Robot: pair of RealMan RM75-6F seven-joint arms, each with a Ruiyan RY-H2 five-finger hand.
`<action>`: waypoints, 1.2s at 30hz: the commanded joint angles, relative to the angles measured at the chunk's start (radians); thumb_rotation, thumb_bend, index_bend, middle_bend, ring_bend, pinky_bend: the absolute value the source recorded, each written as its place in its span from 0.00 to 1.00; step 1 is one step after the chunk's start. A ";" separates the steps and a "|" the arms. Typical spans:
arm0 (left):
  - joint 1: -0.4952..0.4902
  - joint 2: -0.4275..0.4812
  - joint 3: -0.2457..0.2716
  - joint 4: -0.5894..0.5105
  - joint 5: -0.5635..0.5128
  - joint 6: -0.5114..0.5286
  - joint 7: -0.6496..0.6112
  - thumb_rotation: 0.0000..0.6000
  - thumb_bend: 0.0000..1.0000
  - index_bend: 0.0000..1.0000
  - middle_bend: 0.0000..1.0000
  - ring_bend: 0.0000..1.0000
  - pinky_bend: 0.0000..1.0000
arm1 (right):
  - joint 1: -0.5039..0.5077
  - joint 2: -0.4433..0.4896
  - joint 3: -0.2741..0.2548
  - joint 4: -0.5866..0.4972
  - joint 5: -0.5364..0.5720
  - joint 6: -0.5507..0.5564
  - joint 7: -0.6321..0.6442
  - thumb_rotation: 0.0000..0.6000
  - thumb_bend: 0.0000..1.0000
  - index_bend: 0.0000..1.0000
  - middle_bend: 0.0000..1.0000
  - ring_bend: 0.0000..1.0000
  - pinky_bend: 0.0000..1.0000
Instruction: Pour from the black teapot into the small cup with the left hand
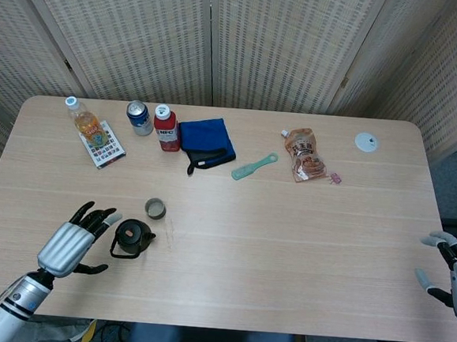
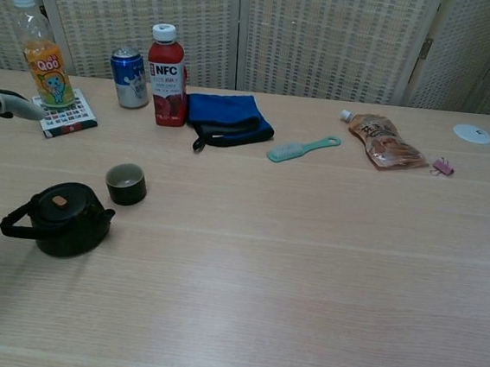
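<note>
Just right of the empty, spread-fingered left robot hand [image 1: 77,238] sits the black teapot [image 1: 132,237].

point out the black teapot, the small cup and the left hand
black teapot [image 2: 64,218], chest view, on its lid
small cup [image 2: 126,184], chest view, on its front wall
left hand [image 1: 73,238], head view, on the back of the hand

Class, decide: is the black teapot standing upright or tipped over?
Upright: the black teapot rests on its base, lid on top, handle toward the left hand, which is not touching it.
</note>
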 commanded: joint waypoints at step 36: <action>-0.161 -0.152 -0.030 0.165 -0.185 -0.165 0.141 0.87 0.14 0.04 0.05 0.13 0.00 | -0.007 0.000 0.005 0.015 0.031 -0.008 0.008 1.00 0.20 0.35 0.29 0.25 0.27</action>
